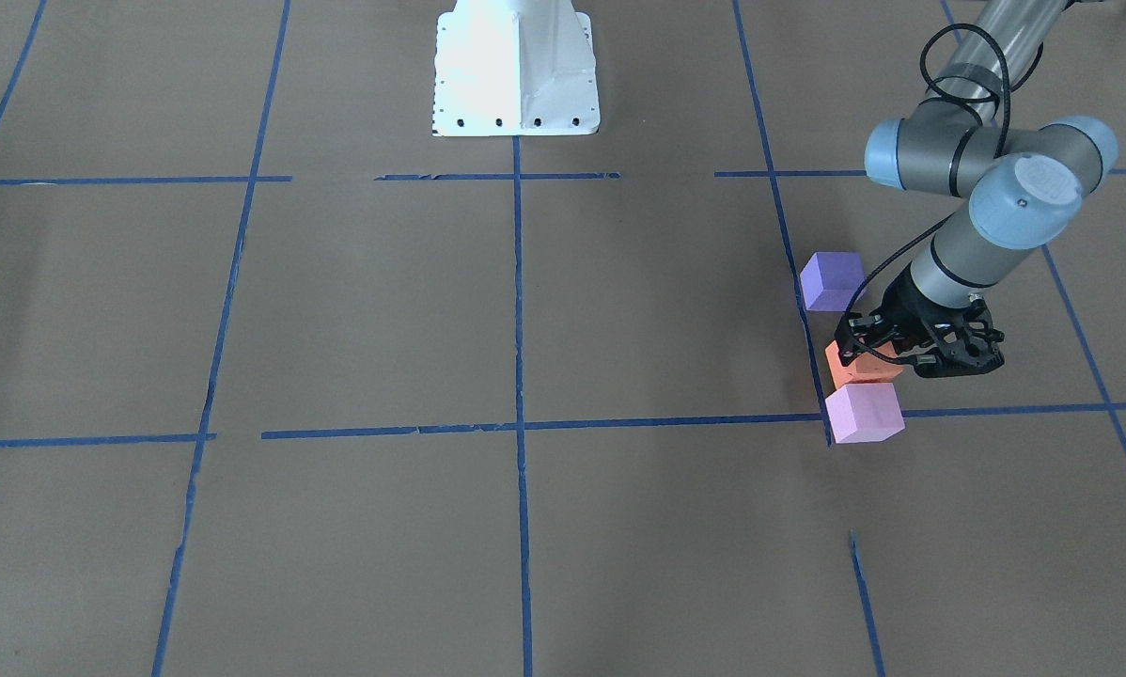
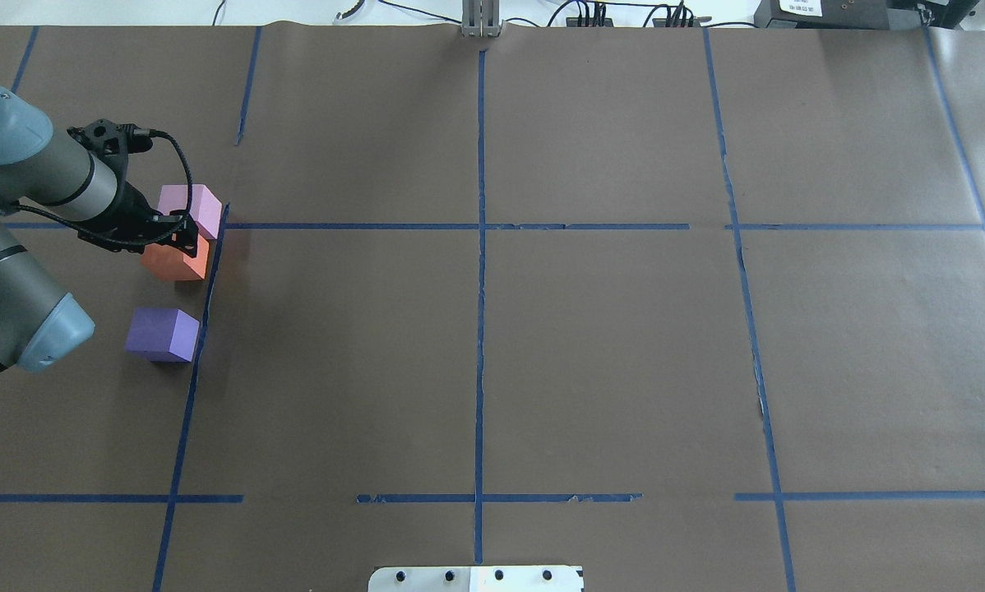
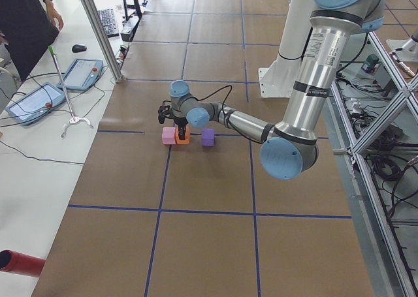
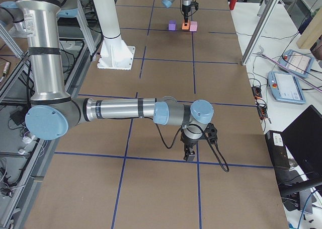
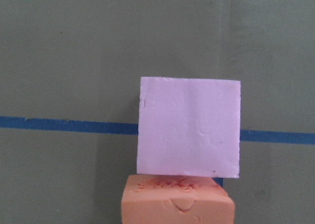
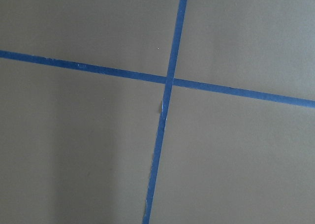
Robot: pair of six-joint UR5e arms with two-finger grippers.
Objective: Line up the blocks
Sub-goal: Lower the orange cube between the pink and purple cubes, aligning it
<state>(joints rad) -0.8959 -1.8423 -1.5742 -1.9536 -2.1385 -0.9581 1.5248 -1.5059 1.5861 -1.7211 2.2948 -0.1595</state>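
1. Surface (image 2: 591,353): covered in brown paper and divided into rectangles by blue tape lines (image 2: 480,329).
2. Pale pink-lilac block (image 1: 864,412): rests flat on the surface. In the left wrist view it lies across one tape line.
3. Orange block (image 1: 859,367): is held slightly raised beside the pale pink-lilac block on the robot's side. Its top face shows dents in the left wrist view.
4. Blue-violet block (image 1: 831,280): stands nearer the robot, separated from the orange block by a visible gap.
5. Alignment: the three blocks form a rough row just beside one long tape line. The order is pale pink-lilac, orange, blue-violet, running toward the robot's base.
6. Left tool (image 1: 871,355): points downward and is positioned directly at the orange block, with its fingers at the block's top. The fingers clamp the block.
7. Right tool (image 4: 190,154): points downward, well above a tape crossing (image 6: 168,80) and well apart from the blocks. It appears only in the right view, so whether it is released or clenched cannot be determined.
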